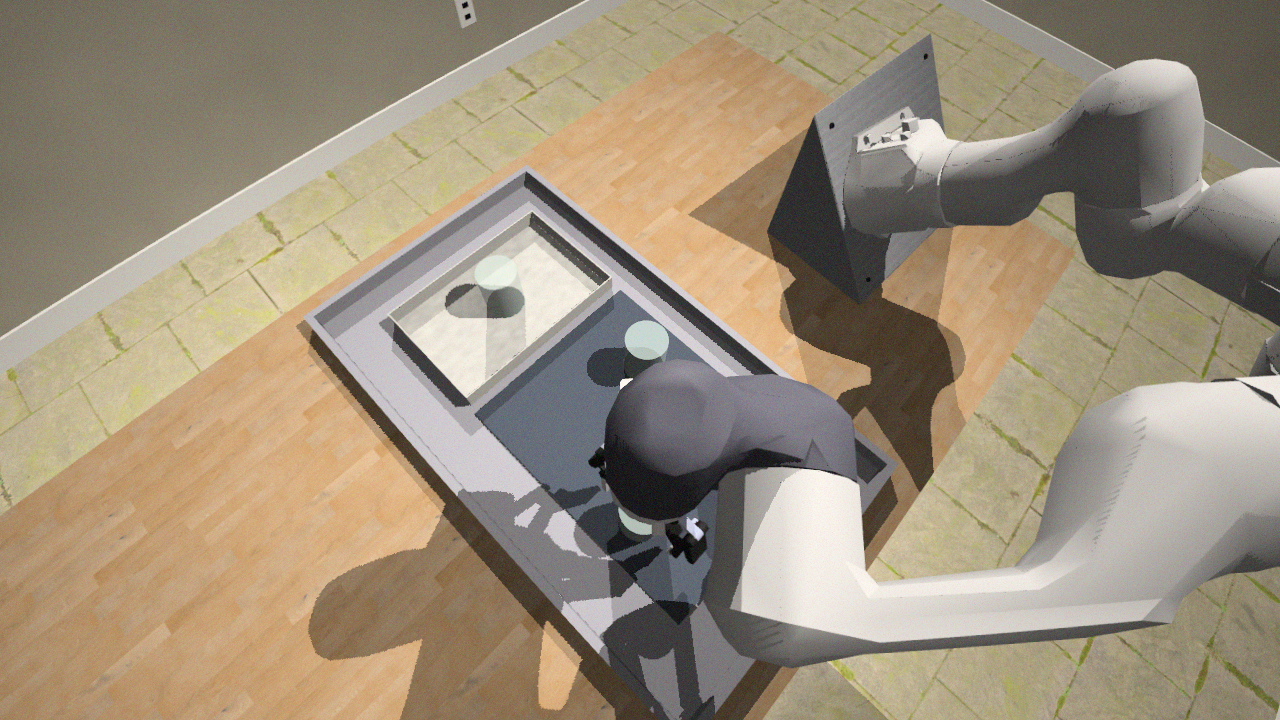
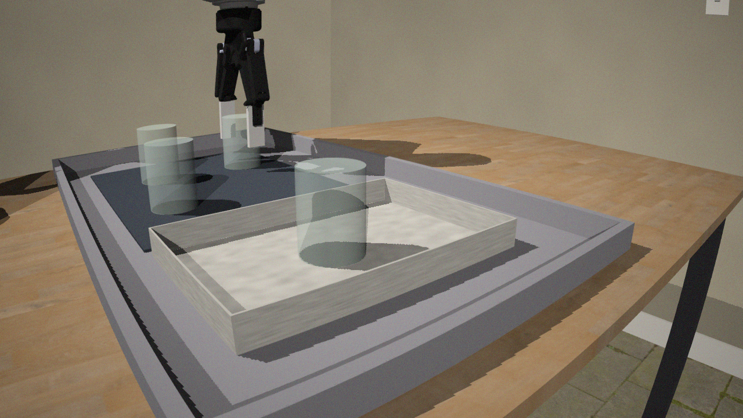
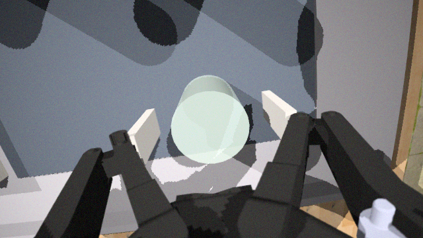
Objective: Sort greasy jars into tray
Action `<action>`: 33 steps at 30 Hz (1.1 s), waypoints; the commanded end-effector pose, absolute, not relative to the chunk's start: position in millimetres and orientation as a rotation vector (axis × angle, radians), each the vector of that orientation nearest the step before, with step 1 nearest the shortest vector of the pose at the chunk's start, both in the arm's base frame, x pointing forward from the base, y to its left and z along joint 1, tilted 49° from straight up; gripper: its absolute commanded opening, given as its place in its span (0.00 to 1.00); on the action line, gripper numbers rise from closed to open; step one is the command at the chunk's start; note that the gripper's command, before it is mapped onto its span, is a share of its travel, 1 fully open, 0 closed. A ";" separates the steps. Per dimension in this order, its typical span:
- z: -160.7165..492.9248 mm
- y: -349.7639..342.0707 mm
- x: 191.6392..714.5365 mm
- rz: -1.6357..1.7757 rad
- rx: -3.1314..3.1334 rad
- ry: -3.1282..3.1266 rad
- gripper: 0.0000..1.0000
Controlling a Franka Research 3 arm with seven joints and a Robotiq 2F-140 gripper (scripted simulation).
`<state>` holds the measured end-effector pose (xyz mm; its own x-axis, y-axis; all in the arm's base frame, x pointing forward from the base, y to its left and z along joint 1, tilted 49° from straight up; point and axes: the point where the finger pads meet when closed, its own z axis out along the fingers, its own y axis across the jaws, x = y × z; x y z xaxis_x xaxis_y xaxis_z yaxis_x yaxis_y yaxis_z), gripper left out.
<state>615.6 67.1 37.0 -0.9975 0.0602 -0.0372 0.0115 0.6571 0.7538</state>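
My gripper is open. Its white pads stand on either side of the upper part of a glass jar, with gaps on both sides in the wrist view. This jar stands upright on the dark mat, near its edge. Another jar stands on the mat towards the tray. A third mat jar stands behind it, hidden by the arm in the top view. The fourth jar stands upright inside the tray.
The grey steel table top has raised rims around the tray and mat. The arm reaches over the mat and covers part of it in the top view. Its base is fixed to a dark sloping stand.
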 end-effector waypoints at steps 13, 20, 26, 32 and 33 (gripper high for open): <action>35.4 68.1 615.5 1.274 0.057 2.804 0.57; 35.4 68.1 615.5 1.274 0.057 2.804 0.57; 35.4 68.1 615.5 1.274 0.057 2.804 0.57; 35.4 68.1 615.5 1.274 0.057 2.804 0.54; 35.4 68.1 615.5 1.274 0.057 2.804 0.54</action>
<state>616.0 66.7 36.8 -0.9974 0.0603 -0.0391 0.0102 0.6581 0.7529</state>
